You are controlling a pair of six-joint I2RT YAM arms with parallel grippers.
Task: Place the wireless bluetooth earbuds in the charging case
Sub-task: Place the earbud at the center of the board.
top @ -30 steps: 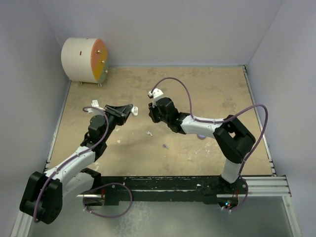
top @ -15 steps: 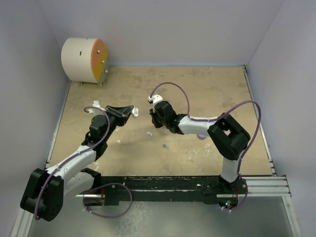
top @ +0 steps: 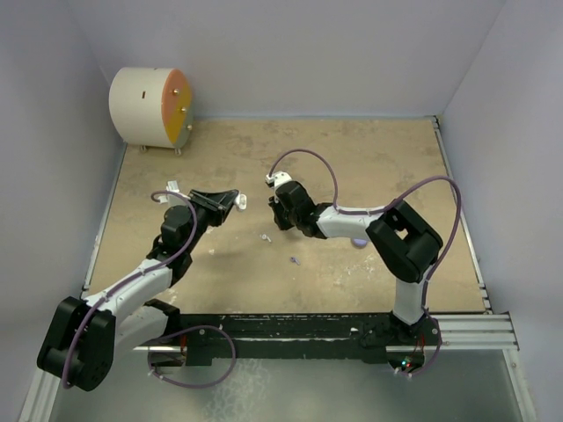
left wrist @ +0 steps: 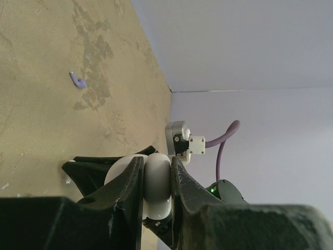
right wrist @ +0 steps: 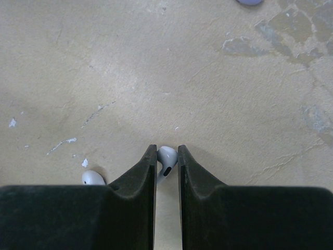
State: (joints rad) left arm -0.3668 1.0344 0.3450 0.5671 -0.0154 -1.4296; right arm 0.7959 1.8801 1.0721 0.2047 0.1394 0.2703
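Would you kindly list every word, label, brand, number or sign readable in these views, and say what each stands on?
None can be read.
The white drum shows only a small dark mark, too small to read.
The white case in the left tool and the white earbud in the right tool show no print.

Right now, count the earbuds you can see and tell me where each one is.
3. A white earbud sits pinched in the right pincer; a second white earbud lies on the table close beside it; a lilac earbud lies farther off. Others may be hidden.
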